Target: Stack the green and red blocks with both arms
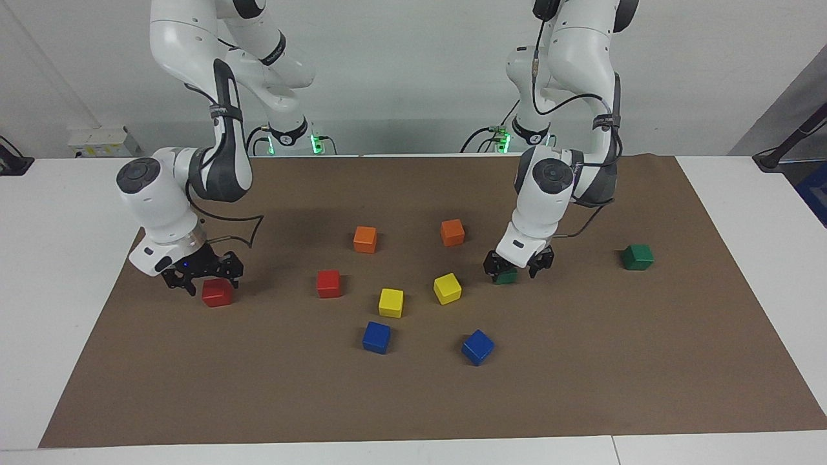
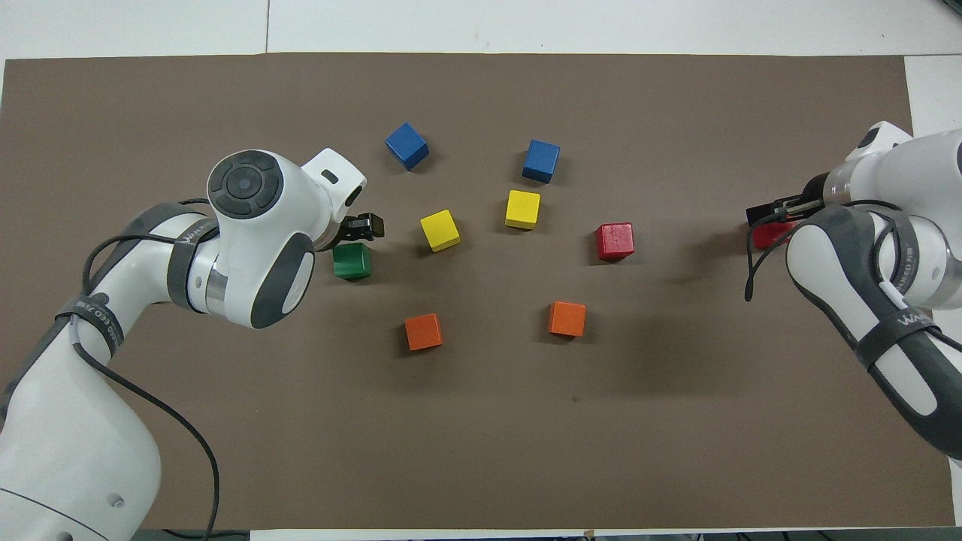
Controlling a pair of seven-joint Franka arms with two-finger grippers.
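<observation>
Left tool [image 1: 518,265] above green block [image 1: 507,277]

Left arm strap [image 2: 95,319]: grey band round the forearm carries pale lettering; only fragments show, ending in what looks like "EED", and the full word cannot be made out.
Left arm upper band [image 2: 189,231]: light capitals, partly wrapped out of sight; seems to begin "WAN", the rest unclear.
Right arm strap [image 2: 906,328]: pale capitals on the grey band, reading roughly "WAN" before curving away.
Right arm sleeve [image 2: 907,255]: a line of small print, too fine to read.
Straps in the facing view [image 1: 603,121]: white lettering present, illegible.
Blocks and counter: no text visible.
</observation>
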